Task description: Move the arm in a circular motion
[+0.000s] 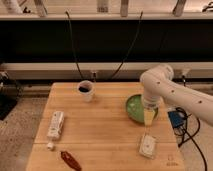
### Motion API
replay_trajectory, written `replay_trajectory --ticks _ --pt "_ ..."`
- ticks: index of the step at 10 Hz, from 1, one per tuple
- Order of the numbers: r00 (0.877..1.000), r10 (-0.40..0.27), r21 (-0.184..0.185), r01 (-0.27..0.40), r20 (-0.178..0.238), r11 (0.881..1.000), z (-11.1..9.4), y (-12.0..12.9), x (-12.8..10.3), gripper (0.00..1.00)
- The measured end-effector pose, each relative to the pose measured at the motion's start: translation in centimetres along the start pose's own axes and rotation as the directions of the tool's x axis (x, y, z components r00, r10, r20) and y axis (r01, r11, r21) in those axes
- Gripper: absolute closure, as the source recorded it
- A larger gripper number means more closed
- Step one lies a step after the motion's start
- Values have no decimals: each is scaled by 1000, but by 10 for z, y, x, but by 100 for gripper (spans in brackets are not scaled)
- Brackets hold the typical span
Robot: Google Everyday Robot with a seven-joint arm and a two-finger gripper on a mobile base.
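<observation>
White arm [172,92], hand [149,117] over green bowl [135,107].

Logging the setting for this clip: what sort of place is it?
Probably a lab or office test area: a wooden table by a dark window wall with dangling cables. The arm holds its end effector over a green bowl.

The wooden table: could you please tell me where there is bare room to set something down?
The widest bare patch on the table is its middle, bordered by the cup, the white packet and the green bowl. The right side is crowded: the arm, its gripper over the bowl's edge, and the wrapped snack.
</observation>
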Motion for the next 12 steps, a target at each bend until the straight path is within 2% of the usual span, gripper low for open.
replay_trajectory --ticks 7,12 --pt "999 51 -4 -51 7 999 0 -12 13 20" --pt "999 44 -3 -44 5 999 -3 -15 -3 20"
